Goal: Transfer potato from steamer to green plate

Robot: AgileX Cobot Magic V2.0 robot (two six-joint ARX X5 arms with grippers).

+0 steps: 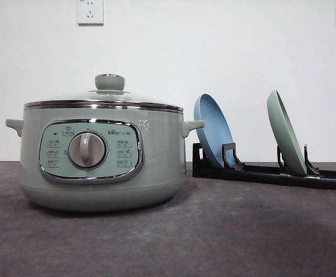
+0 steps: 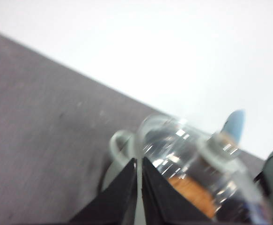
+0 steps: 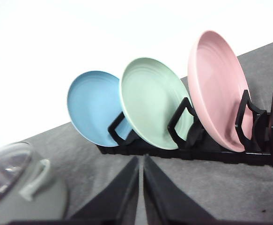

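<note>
One round glass-lidded steamer (image 1: pixel 101 158), matte green plate (image 1: pixel 286 134)

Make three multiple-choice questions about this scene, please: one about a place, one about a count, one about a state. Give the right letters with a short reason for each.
1. Where is the green plate?
A. flat on the table
B. standing in the black rack
C. on top of the steamer

2. How many plates stand in the rack in the right wrist view?
A. two
B. three
C. four

3. In what state is the steamer?
A. glass lid on
B. lid off, lying on the table
C. tipped on its side

Answers:
1 B, it stands on edge in a rack slot, between the blue plate and the pink plate.
2 B, blue, green and pink.
3 A, the lid sits on the rim, and the left wrist view shows the potato through the glass.
</note>
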